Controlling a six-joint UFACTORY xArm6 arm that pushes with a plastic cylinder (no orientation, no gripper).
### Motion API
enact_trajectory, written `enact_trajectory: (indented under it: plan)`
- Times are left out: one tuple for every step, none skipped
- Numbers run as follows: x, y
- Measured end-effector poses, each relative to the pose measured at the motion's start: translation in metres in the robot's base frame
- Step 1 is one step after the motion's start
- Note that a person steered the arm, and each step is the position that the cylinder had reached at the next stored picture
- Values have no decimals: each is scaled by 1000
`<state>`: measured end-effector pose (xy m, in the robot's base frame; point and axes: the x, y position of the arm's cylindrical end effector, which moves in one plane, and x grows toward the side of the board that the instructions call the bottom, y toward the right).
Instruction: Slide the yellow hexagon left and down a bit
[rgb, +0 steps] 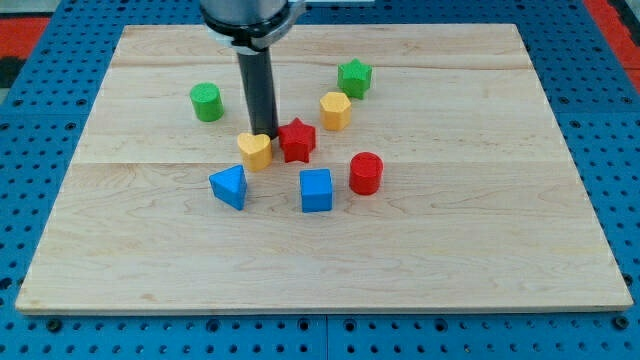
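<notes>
The yellow hexagon (335, 110) sits above the board's middle, just below and left of a green star (354, 77). My tip (264, 134) rests on the board to the hexagon's left, about a block's width lower, between a yellow heart-shaped block (255, 150) and a red star (296, 140). It stands at the heart's upper right edge and close to the star's left side. The dark rod rises from the tip to the view's top.
A green cylinder (207, 102) stands at the upper left. A blue triangular block (230, 186), a blue cube (316, 190) and a red cylinder (366, 173) lie in a row below the tip. The wooden board (500, 230) rests on a blue pegboard.
</notes>
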<state>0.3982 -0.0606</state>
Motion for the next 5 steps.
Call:
enact_trajectory:
  plan:
    - [-3, 22]
    - [-22, 30]
    - [-43, 41]
    - [-54, 71]
    - [-56, 77]
